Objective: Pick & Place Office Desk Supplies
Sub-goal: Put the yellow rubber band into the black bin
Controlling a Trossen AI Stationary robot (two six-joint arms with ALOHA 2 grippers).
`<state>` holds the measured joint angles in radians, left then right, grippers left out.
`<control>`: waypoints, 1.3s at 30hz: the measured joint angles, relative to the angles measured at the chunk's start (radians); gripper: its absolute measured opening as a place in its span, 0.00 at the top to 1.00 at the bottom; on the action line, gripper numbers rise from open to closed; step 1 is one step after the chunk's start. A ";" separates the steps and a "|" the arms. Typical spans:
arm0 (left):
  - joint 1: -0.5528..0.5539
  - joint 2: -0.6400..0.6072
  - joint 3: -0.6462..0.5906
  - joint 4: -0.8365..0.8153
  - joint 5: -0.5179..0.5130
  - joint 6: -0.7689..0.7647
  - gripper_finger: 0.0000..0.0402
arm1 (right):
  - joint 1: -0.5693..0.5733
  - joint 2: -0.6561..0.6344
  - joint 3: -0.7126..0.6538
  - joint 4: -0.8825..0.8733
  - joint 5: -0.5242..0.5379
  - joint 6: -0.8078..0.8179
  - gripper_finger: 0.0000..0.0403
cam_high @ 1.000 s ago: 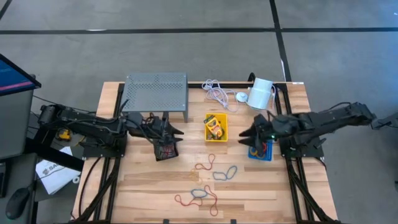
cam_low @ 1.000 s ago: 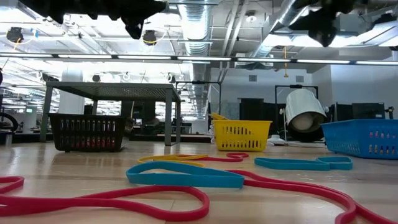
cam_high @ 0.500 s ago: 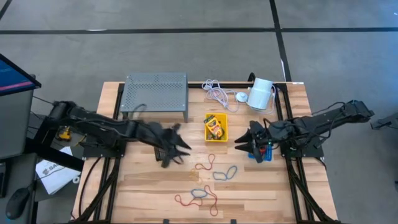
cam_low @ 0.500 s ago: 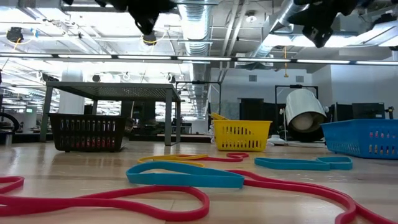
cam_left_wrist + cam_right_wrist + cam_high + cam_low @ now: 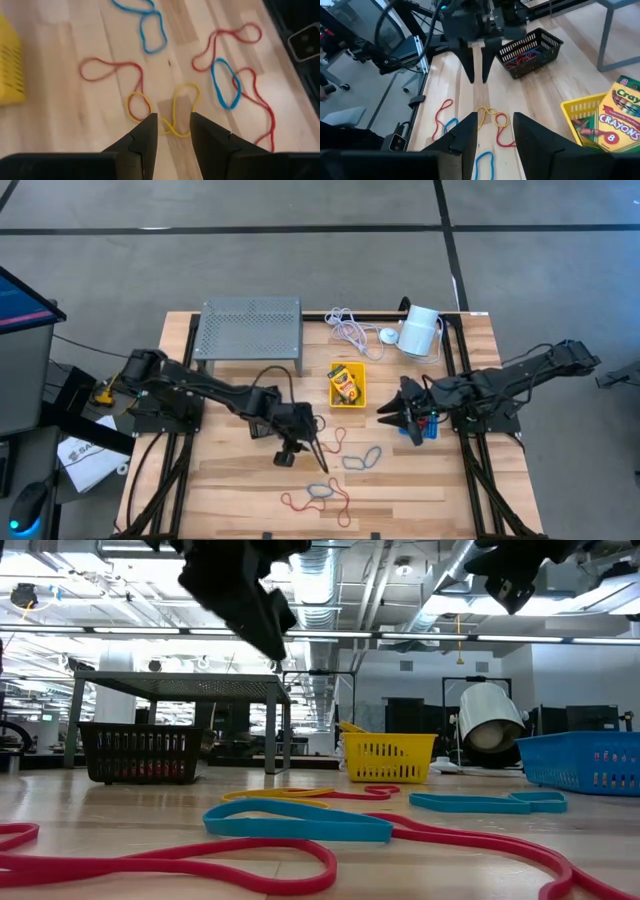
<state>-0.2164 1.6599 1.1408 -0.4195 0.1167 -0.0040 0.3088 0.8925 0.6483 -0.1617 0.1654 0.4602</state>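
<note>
Rubber bands lie loose at table centre. Left gripper hangs over the orange band, fingers parted, empty. Right gripper, at 3 o'clock beside the yellow bin, is parted and empty.

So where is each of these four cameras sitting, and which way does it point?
High: above, looking straight down; both arms show.
Low: at tabletop height, looking level across; arms hang overhead.
Left wrist: on the left arm, its open left gripper over the yellow band.
Right wrist: on the right arm, facing the left arm.
Both wrist views share that yellow band.
</note>
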 joint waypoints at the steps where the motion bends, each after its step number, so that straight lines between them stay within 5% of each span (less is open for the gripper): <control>1: -0.004 0.014 0.000 -0.002 0.005 -0.006 0.72 | 0.000 0.004 0.000 -0.003 0.000 0.000 0.70; 16: -0.042 0.190 0.000 0.093 -0.005 -0.295 0.72 | -0.015 0.123 0.000 -0.001 0.000 0.000 0.70; 25: -0.071 0.225 0.021 0.083 -0.144 -0.291 0.72 | 0.000 0.135 0.000 0.017 0.000 -0.001 0.70; 39: -0.074 0.300 0.027 0.086 -0.153 -0.290 0.72 | 0.039 0.135 0.000 0.042 -0.004 -0.016 0.70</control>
<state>-0.2909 1.9604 1.1683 -0.3336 -0.0363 -0.2939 0.3477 1.0271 0.6479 -0.1192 0.1619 0.4442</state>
